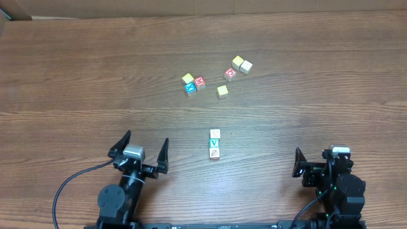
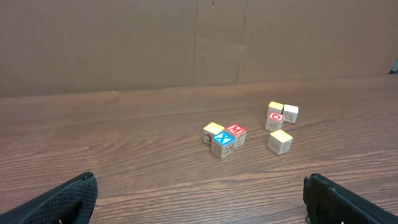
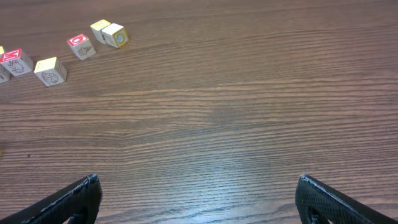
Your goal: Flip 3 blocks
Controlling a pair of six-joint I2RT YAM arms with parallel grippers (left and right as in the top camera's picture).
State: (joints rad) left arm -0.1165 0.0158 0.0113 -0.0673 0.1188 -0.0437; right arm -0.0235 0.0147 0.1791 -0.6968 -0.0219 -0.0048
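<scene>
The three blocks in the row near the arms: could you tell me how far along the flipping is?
Done: nothing that I can tell; the three blocks sit in a tidy row. In hand: nothing; the left fingers and right fingers are open, empty, apart from them. Left: seemingly all three flips.

Table [image 1: 76, 76]: brown wood-grain top with the grain running side to side; it fills nearly all I see from overhead.
Backdrop: a flat brown board [image 2: 124, 43], like cardboard, standing at the table's far edge in my left wrist view, with vertical seams [image 2: 196, 50].
Light: soft and even; I note a faint pale sheen on the wood.
</scene>
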